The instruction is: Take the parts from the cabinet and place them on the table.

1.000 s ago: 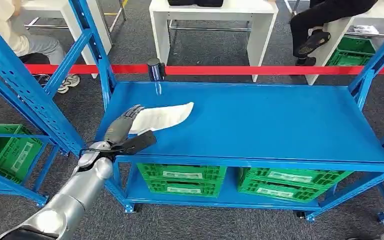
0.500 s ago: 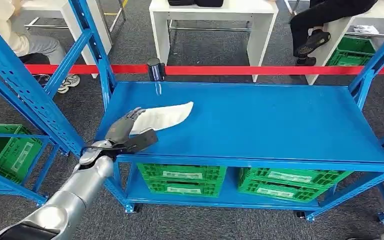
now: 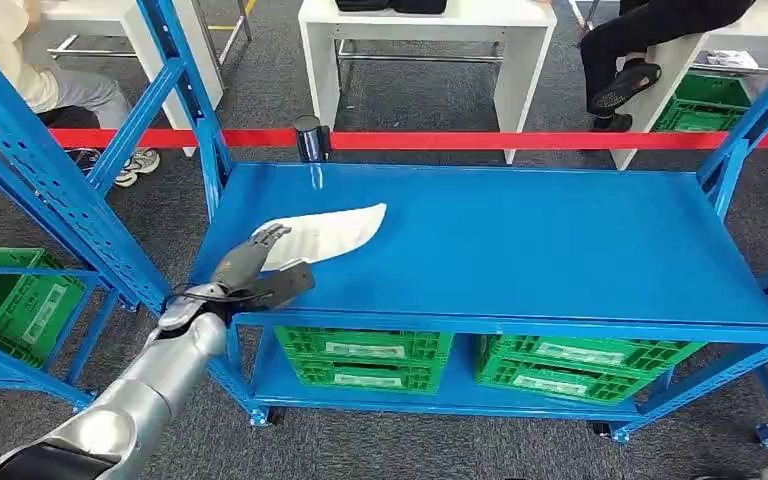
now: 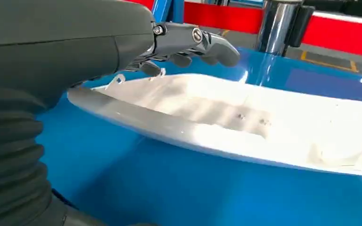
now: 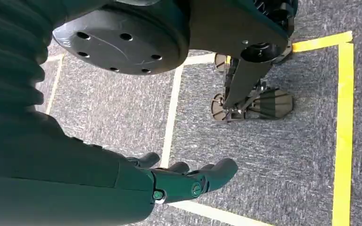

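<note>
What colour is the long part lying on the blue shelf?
White. The part shows best in the head view, lying on the blue shelf.

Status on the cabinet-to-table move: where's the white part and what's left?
Not done: the white part still lies flat on the blue shelf. In hand: nothing gripped; the left hand sits at the part's near end, fingers spread above its edge. The right hand hangs over the floor, holding nothing. Left: picking the part up and placing it on the table; further parts can't be judged.
</note>
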Controlling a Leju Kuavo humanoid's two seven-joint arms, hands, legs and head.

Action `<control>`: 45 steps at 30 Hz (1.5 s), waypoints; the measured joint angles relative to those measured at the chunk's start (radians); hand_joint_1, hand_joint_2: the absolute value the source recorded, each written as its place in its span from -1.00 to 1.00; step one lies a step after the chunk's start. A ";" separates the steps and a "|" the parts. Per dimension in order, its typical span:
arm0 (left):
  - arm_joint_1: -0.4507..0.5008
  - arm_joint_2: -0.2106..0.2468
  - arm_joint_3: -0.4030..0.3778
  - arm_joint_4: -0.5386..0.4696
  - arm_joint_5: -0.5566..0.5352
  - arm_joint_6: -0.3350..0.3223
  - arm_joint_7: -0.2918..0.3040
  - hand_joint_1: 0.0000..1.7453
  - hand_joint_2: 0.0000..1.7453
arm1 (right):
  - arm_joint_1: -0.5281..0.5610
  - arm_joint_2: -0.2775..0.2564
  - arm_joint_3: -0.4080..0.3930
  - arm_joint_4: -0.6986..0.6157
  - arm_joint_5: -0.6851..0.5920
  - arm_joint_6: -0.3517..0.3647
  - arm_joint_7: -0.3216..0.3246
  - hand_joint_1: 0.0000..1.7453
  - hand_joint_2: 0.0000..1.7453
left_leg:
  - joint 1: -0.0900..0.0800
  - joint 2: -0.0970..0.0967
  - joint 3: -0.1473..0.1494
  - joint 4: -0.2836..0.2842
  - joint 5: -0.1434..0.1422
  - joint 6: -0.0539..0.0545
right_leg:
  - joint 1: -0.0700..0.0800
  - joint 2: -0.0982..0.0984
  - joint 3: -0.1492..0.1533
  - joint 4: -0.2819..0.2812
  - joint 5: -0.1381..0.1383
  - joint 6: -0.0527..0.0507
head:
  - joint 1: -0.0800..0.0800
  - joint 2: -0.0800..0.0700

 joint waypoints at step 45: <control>-0.029 0.011 0.028 0.019 0.026 0.002 0.013 1.00 1.00 | 0.003 0.000 -0.017 0.000 -0.010 -0.002 -0.008 -1.00 1.00 | 0.000 0.000 0.002 0.000 0.000 0.000 | 0.000 0.000 0.002 0.000 0.000 0.000 | 0.000 0.000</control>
